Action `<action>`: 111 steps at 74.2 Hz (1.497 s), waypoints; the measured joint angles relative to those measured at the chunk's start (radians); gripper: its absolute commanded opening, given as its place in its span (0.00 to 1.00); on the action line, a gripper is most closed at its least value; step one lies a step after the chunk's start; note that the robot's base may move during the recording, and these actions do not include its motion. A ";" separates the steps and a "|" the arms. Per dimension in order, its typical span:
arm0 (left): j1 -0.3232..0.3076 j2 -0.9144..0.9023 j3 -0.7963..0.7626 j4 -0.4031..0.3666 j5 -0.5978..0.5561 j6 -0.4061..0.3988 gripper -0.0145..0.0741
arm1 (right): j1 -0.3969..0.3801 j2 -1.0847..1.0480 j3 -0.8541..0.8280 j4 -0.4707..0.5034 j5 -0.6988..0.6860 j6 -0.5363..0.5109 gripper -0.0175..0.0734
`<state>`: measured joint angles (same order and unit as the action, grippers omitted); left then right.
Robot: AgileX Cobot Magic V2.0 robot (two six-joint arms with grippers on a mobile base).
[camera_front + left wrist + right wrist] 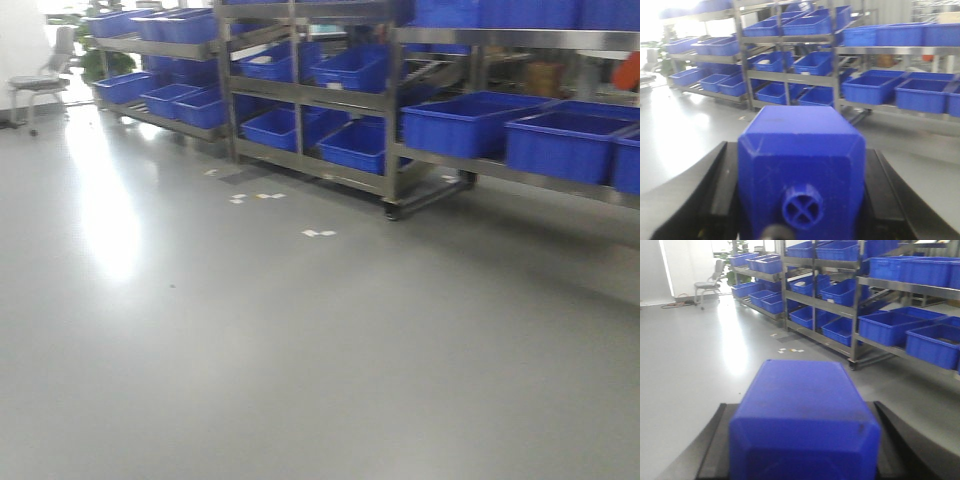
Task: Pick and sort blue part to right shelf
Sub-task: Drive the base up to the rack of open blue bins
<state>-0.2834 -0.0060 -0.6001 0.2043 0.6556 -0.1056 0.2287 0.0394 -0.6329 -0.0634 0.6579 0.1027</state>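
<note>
In the left wrist view a blue part [800, 150], a blocky piece with a round cross-shaped stub [802, 206] on its near face, sits between black fingers [720, 190]. My left gripper [800, 200] is shut on it. The right wrist view shows a second blocky blue part [805, 415], and my right gripper [802, 450] is shut on it between black fingers [712, 445]. The right shelf [500, 38], a metal rack carrying blue bins [460, 125], stands at the far right of the front view. Neither gripper shows in the front view.
Metal racks [300, 92] with blue bins line the far wall from left to right. One rack's wheeled foot [392, 210] juts onto the grey floor. White tape marks [318, 233] lie on the floor. A chair [40, 85] stands at the far left.
</note>
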 measured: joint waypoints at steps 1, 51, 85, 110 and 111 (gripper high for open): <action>0.000 0.000 0.000 0.000 0.000 0.000 0.50 | 0.000 0.000 0.000 0.000 0.000 0.000 0.43; 0.001 0.000 0.000 -0.002 0.000 0.000 0.50 | 0.000 0.000 0.000 -0.001 0.000 0.000 0.43; 0.001 0.000 0.000 -0.004 0.000 0.000 0.50 | 0.002 0.000 0.000 -0.001 0.000 0.000 0.43; 0.001 0.000 0.000 -0.004 0.000 0.000 0.50 | 0.002 0.000 0.000 -0.001 0.000 0.000 0.43; 0.001 0.000 0.000 -0.004 0.000 0.000 0.50 | 0.002 0.000 0.000 -0.001 0.000 0.000 0.43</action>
<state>-0.2819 -0.0060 -0.6001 0.2004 0.6556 -0.1060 0.2307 0.0394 -0.6329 -0.0641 0.6579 0.1027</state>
